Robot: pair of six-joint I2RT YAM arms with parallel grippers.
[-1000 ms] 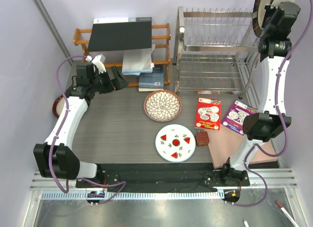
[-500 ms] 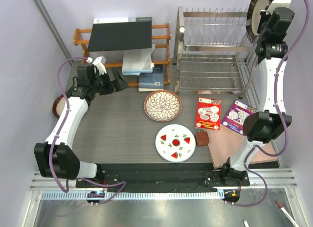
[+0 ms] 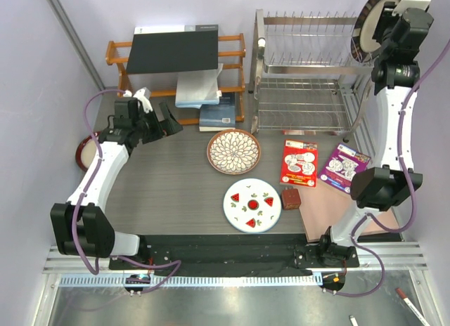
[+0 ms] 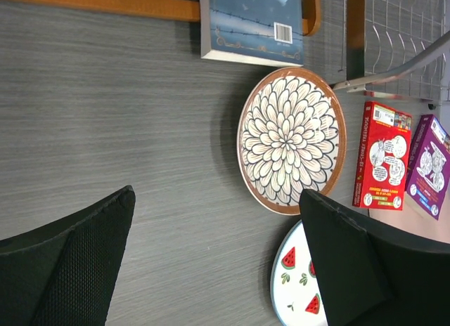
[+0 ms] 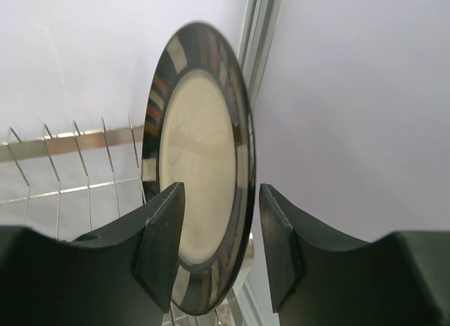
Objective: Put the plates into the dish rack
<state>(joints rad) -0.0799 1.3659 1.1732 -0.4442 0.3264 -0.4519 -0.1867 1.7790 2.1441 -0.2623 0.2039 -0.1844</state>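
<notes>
The dark-rimmed plate with beige centre (image 3: pixel 370 22) stands on edge at the right end of the dish rack's (image 3: pixel 309 73) top row. My right gripper (image 3: pixel 391 18) is open astride its lower edge (image 5: pixel 200 164), with a gap at the right finger (image 5: pixel 281 235). The petal plate (image 3: pixel 233 151) and the watermelon plate (image 3: pixel 252 205) lie flat mid-table. The maroon-rimmed plate (image 3: pixel 83 153) lies at the left edge, partly hidden by my left arm. My left gripper (image 3: pixel 169 118) is open and empty above the table, left of the petal plate (image 4: pixel 292 140).
An orange wooden shelf (image 3: pixel 235 48) with a black folder and books stands at the back left. A red card (image 3: pixel 299 162), a purple card (image 3: pixel 343 167) and a small brown cube (image 3: pixel 291 198) lie right of the plates, by a pink mat (image 3: pixel 337 213).
My right gripper has shifted a little at the rack's right end, and the dark-rimmed plate now leans more there. My left gripper has moved slightly down.
</notes>
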